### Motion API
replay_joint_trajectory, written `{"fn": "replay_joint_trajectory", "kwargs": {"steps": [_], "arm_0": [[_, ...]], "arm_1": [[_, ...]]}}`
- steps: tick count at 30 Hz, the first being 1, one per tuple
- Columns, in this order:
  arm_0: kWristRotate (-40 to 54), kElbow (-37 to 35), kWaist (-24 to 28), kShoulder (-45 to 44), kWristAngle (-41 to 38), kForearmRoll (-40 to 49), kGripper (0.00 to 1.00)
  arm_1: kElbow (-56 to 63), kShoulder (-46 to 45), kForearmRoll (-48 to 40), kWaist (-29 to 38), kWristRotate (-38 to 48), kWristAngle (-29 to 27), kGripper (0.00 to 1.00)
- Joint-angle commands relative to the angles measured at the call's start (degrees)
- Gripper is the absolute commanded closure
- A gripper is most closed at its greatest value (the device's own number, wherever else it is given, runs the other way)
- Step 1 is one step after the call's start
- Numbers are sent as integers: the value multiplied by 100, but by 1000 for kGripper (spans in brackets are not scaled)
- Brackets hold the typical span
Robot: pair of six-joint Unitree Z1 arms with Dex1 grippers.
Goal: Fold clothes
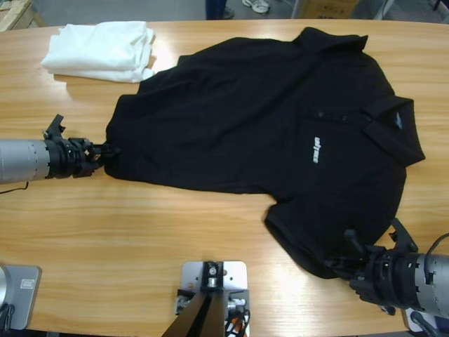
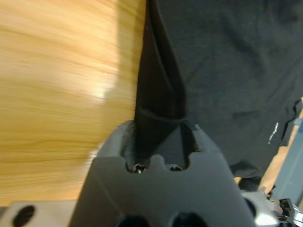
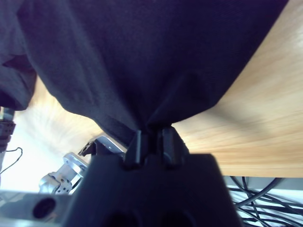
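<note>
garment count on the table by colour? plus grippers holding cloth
Black: 1, the polo shirt
White: 1, the folded garment pile
Grippers shut on the shirt: 2, left gripper at the hem, right gripper at a sleeve
Total garments: 2

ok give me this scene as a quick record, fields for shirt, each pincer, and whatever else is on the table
shirt: black polo shirt spread flat on the wooden table, collar toward the right end, white chest lettering facing up
left pincer: shut on the shirt's bottom hem at its lower corner, fabric pinched between the jaws
right pincer: shut on the edge of the near sleeve
other item: white folded garment pile at the far left of the table, touching the shirt's hem corner
fold progress: not yet begun
</note>
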Motion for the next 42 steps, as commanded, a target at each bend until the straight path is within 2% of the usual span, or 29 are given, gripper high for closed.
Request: {"fn": "replay_joint_trajectory", "kwargs": {"steps": [1, 6, 11, 13, 17, 21, 28, 32, 36, 39, 41, 42], "arm_0": [[112, -38, -118, -80, 73, 112, 1000], [116, 41, -118, -86, 168, 298, 1000], [-86, -47, -118, -594, 442, 1515, 1000], [-181, -40, -118, -820, 461, 1917, 1000], [-236, -23, -192, -1235, 458, 2360, 1000], [-461, -96, -480, -1532, 447, 2728, 1000], [-890, -214, -893, -2344, 398, 3795, 1000], [-1053, -344, -932, -2872, 366, 4522, 1000], [-1382, -680, -1355, -3236, 352, 5287, 1000], [-1487, -894, -1461, -3381, 354, 5681, 1000], [-1501, -1007, -1463, -3388, 370, 5767, 1000], [-1501, -1072, -1463, -3299, 403, 5747, 1000]], "arm_1": [[153, 166, -107, 34, -76, 99, 1000], [157, 210, -147, 34, -83, 102, 1000], [58, -8, -3, 34, -136, 49, 1000], [-139, -326, 524, 34, -209, -2, 1000], [-1216, -1017, 2613, 35, -596, -146, 1000], [-1812, -1214, 3544, 34, -702, -184, 1000], [-2617, -1392, 4413, 42, -939, -111, 1000], [-3067, -1569, 4854, 194, -944, -67, 1000], [-3531, -1627, 5234, 354, -939, -60, 1000], [-3647, -1634, 5278, 368, -990, -63, 1000], [-3749, -1631, 5357, 368, -1148, -239, 1000], [-3807, -1648, 5358, 368, -1340, -524, 1000]]}}
